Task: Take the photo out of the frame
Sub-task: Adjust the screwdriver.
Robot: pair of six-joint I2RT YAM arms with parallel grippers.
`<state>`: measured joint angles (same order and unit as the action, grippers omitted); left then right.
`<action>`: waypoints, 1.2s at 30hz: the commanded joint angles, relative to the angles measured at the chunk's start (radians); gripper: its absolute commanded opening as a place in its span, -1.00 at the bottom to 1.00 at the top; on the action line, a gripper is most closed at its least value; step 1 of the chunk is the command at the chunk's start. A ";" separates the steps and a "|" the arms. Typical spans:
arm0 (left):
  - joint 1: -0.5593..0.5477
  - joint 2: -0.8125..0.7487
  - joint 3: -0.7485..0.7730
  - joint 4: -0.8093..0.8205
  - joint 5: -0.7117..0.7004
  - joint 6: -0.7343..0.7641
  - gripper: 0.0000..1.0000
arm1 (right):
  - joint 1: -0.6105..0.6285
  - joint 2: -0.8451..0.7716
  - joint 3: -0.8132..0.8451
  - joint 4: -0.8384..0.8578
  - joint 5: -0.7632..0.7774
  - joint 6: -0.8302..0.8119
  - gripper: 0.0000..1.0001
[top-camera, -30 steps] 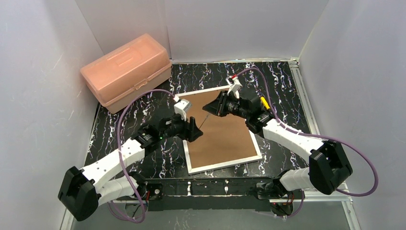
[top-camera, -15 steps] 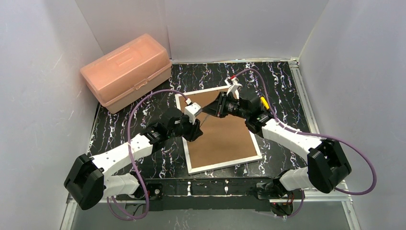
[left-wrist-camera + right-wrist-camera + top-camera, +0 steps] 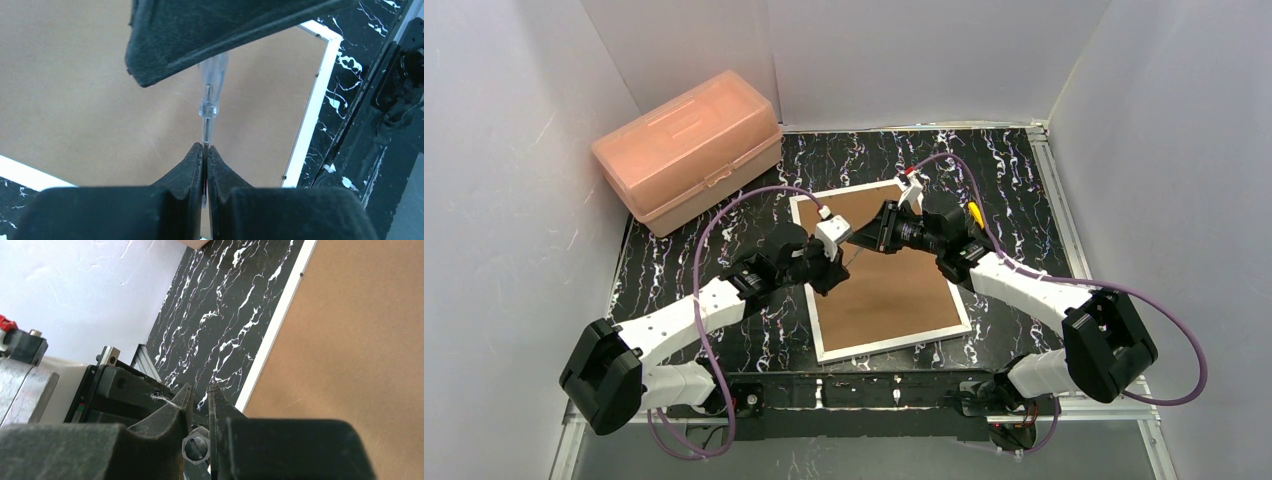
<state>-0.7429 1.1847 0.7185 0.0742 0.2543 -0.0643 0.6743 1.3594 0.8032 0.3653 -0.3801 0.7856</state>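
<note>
The frame (image 3: pixel 894 295) lies face down on the black marbled table, brown backing board (image 3: pixel 75 100) up inside its thin white border (image 3: pixel 272 342). The photo is hidden under the backing. Above the frame's upper left part both grippers meet on a small screwdriver (image 3: pixel 207 97) with a clear handle and a thin metal shaft. My left gripper (image 3: pixel 836 268) (image 3: pixel 205 148) is shut on the shaft's tip. My right gripper (image 3: pixel 866 232) (image 3: pixel 199 390) is shut on the handle, whose hexagonal end (image 3: pixel 196 447) shows between its fingers.
A pink plastic box (image 3: pixel 689 145) stands at the back left, against the white wall. White walls enclose the table on three sides. A metal rail (image 3: pixel 1054 190) runs along the right edge. Purple cables loop off both wrists.
My left gripper closed on the screwdriver's shaft. The right gripper kept its hold on the handle and shifted slightly.
</note>
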 commanded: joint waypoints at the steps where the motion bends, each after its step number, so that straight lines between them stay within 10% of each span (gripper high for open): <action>1: 0.001 -0.044 -0.012 0.019 -0.021 0.098 -1.00 | 0.002 -0.013 0.014 -0.104 -0.055 -0.047 -0.81; 10: 0.001 -0.160 -0.149 0.034 0.116 0.287 -1.00 | 0.003 -0.059 0.064 -0.420 -0.194 -0.208 0.46; 20: -0.005 -0.068 -0.109 -0.038 0.287 0.339 -1.00 | 0.003 -0.074 0.068 -0.553 -0.284 -0.245 0.74; 36: -0.053 0.013 -0.065 -0.045 0.272 0.340 -1.00 | 0.003 0.041 0.106 -0.519 -0.310 -0.194 -0.12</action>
<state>-0.7795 1.1835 0.6125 0.0437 0.5121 0.2611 0.6788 1.3979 0.8661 -0.1837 -0.6632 0.5762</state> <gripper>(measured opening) 0.021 0.473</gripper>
